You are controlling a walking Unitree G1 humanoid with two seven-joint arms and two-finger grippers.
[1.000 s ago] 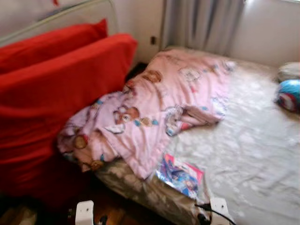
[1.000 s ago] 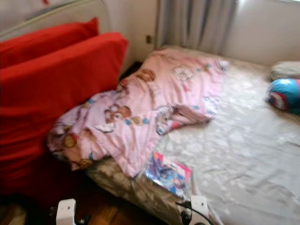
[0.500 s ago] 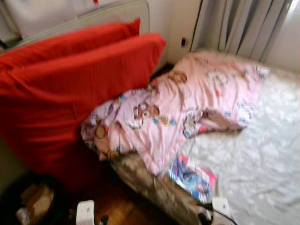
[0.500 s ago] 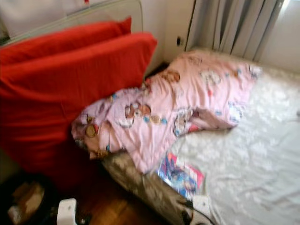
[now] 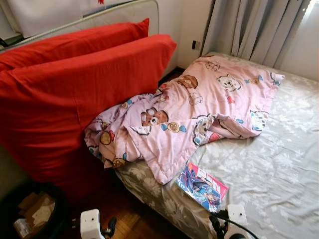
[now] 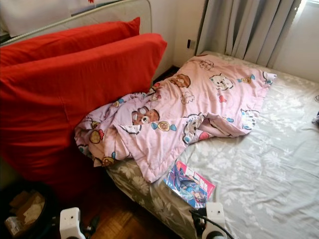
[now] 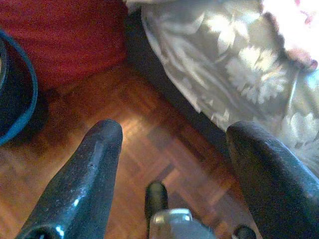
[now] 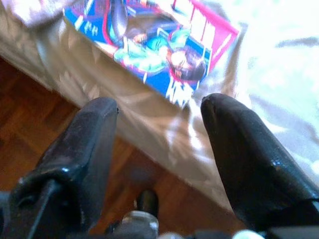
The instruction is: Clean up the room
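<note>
A crumpled pink cartoon blanket lies across the left part of the bed, which has a grey floral sheet. A colourful magazine lies flat near the bed's front edge, just below the blanket's corner. Both arms are low at the picture's bottom edge. My right gripper is open and empty, hanging by the bed's edge with the magazine just beyond its fingers. My left gripper is open and empty above the parquet floor beside the bed.
Two big red cushions lean against a white frame at the left, touching the blanket. A dark bin holding paper scraps stands on the floor at the lower left. Grey curtains hang behind the bed.
The camera has swung left and the picture has sharpened: a blue round thing at the right edge left the view and the bin came in. Nothing on the bed moved.
</note>
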